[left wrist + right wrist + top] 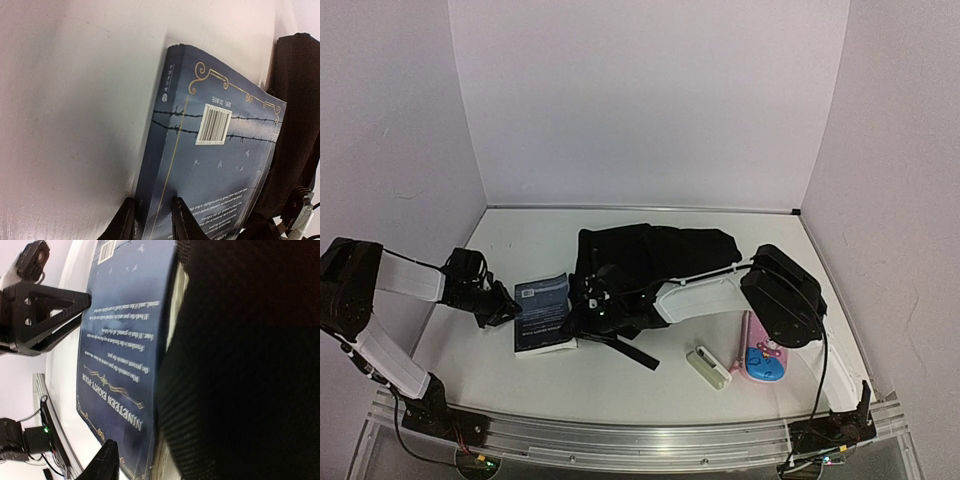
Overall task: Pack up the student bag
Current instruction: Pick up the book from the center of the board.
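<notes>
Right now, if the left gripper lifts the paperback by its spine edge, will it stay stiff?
Probably mostly: the paperback looks thick, though its soft cover visibly bows. Its glossy cover may slip in the left gripper.

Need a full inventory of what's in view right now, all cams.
student bag: 1, black, middle of the table
book: 1, dark blue, left of the bag, against it
pencil case: 1, pink with blue, near side, right of the bag
small box: 1, white, just left of the pencil case
table: 1, white, under everything
rail: 1, silver, near edge
left tool: 1, black, jaws either side of the book's edge
right tool: 1, black, at the bag's near-left edge, grip unclear
</notes>
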